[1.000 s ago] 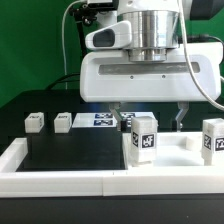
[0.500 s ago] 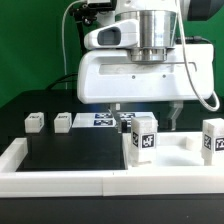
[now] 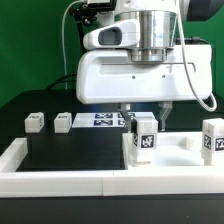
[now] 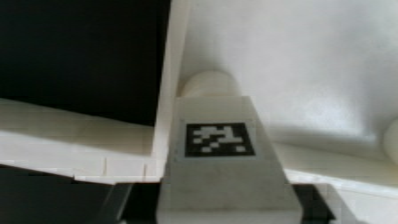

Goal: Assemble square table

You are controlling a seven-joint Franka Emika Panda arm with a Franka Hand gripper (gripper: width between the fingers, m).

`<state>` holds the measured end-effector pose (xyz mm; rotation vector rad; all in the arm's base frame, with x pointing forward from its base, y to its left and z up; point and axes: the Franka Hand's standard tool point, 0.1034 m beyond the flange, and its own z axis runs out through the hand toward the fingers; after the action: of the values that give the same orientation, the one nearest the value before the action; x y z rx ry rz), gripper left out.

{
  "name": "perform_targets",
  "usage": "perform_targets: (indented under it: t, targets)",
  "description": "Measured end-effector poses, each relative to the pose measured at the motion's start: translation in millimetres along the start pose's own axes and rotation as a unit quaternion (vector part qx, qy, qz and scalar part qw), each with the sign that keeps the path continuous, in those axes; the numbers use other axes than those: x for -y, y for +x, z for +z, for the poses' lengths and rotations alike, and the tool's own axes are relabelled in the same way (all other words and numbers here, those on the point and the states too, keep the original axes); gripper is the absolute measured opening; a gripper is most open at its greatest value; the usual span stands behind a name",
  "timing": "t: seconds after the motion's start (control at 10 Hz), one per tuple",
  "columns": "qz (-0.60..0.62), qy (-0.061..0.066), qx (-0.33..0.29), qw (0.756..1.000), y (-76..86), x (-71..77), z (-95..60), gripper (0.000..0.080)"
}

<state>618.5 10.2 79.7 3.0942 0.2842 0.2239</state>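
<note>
**Hand straddles upright leg at slab's edge**

The tagged leg (image 3: 143, 138) stands upright at the left edge of the square table slab (image 3: 183, 152), on the exterior view's right. Both views show the slab's raised rim (image 4: 178, 50) running up to it. The hand (image 3: 144, 120) is partly open, with a finger on either side of the leg. It grips the leg.

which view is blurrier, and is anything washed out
wrist view: blurrier, the tagged leg fills the lower middle of the frame with soft edges, and the white surface beside it is washed out; exterior view: sharper, evenly lit, the same leg's tag pattern is clear
</note>
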Motion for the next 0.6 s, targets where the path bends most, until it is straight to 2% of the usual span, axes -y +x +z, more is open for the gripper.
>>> perform_targets:
  t: [0.2,0.6]
  targets:
    - [0.021,0.001,0.0,1.0,0.0,-0.3,0.0,0.029]
    - [0.244,0.007,-0.007,0.97,-0.9,-3.0,0.8,0.0291]
